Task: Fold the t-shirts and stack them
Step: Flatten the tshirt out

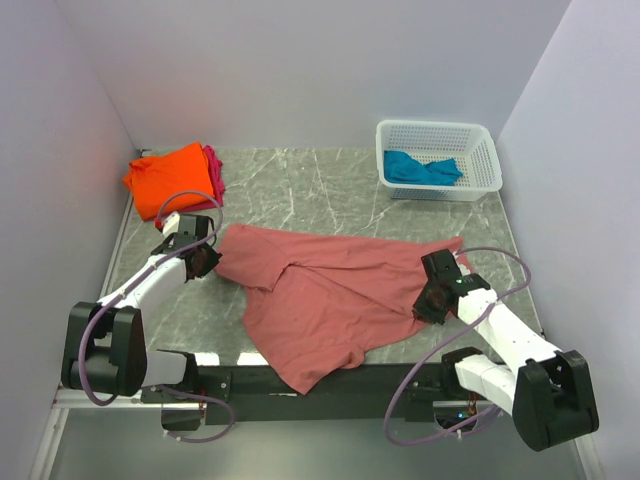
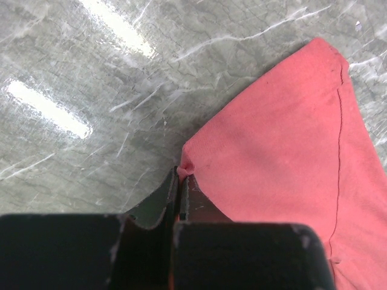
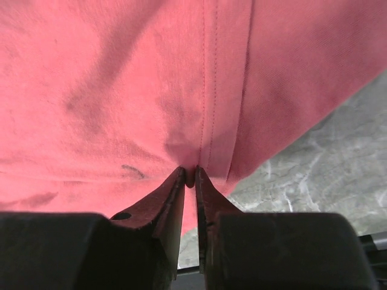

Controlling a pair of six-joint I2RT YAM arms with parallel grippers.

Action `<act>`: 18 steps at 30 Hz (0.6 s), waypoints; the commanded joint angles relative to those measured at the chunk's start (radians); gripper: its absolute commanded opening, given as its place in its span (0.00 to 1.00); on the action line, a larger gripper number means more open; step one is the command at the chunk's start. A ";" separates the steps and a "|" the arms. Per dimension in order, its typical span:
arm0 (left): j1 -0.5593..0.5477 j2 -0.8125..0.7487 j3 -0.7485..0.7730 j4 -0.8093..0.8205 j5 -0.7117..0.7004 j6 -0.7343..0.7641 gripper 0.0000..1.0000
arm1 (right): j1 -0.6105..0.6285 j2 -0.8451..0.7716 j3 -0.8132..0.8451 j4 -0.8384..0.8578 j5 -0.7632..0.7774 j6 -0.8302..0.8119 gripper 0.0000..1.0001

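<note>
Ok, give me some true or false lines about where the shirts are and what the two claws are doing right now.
1. The left claw is shut on a corner of the pink shirt. True.
2. The right claw is open and clear of the cloth. False: it is shut on the pink shirt's edge.
3. The blue shirt lies in the basket. True.
4. The orange shirt lies under the magenta shirt. False: the orange shirt is on top.
</note>
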 commanded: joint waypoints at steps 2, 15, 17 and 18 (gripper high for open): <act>-0.002 -0.032 -0.005 0.001 -0.032 0.005 0.01 | 0.005 -0.018 0.058 -0.051 0.085 -0.021 0.18; -0.002 -0.060 0.000 -0.002 -0.033 0.005 0.01 | 0.005 0.011 0.115 -0.072 0.082 -0.064 0.06; -0.002 -0.062 -0.001 -0.002 -0.030 0.003 0.01 | 0.005 0.011 0.108 -0.077 0.071 -0.061 0.15; -0.002 -0.063 0.000 0.000 -0.029 0.003 0.01 | 0.007 0.011 0.094 -0.072 0.059 -0.060 0.17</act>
